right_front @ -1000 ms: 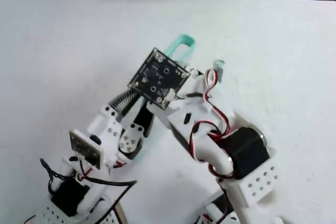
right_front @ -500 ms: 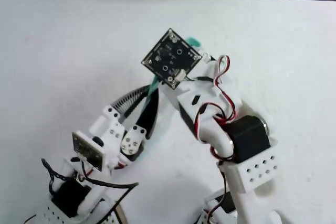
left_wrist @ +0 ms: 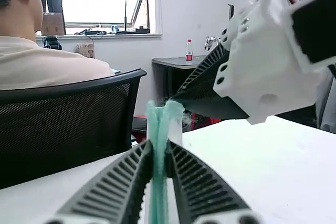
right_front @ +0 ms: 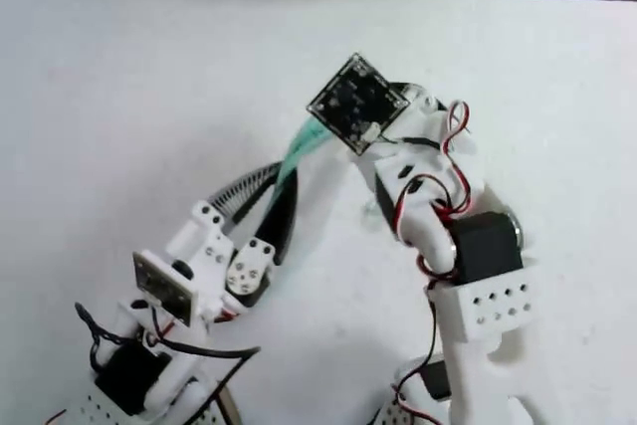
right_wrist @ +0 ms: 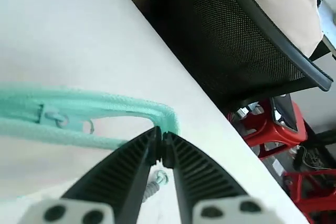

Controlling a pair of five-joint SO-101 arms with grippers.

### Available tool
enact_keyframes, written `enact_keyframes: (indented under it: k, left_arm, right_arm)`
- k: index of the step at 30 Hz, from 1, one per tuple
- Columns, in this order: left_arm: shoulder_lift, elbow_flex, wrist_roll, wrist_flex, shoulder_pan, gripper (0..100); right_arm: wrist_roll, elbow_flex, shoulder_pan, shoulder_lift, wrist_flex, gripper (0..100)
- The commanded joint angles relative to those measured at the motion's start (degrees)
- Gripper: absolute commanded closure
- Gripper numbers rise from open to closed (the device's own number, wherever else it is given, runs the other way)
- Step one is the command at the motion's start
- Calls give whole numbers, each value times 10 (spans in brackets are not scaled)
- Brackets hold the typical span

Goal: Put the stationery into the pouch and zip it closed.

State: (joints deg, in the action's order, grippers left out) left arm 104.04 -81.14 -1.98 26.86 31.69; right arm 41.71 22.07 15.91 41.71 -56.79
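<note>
Left gripper (left_wrist: pixel 158 149): mine, clamped on the mint-green pouch (left_wrist: pixel 164 115), whose edge stands upright between the fingers. Right gripper (right_wrist: pixel 160 136): pinched onto the pouch's curved end, at the zipper track. Zipper slider (right_wrist: pixel 51 115) sits farther along. The pouch spans between both grippers over the white table (right_front: pixel 149 77).

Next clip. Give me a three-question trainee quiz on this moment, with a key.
1. True or false: the left gripper is open and holds nothing.
2. What do the tips of the right gripper pinch? A) a pencil B) the mint edge of the pouch C) a cable
3. Fill in: in the left wrist view, a black mesh ____ stands beyond the table.
Key: 1 false, it is shut on the pouch. 2 B. 3 chair.
</note>
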Motion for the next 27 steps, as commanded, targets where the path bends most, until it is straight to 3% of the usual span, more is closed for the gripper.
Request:
enact_keyframes:
  k: [1,13,17,21,27]
  left_arm:
    - [7,15,2,2,-9,978]
    - [7,13,3,6,-9,978]
    - [7,22,4,47,-5,978]
    - [7,79,4,154,-4,978]
    - [7,204,-4,360,15,977]
  right_arm:
    - [11,19,-31,-1,29,979]
    - [7,18,-36,0,56,979]
    - [-5,13,-34,14,54,979]
    - [-53,11,-32,69,38,979]
    - [-64,4,43,147,-25,978]
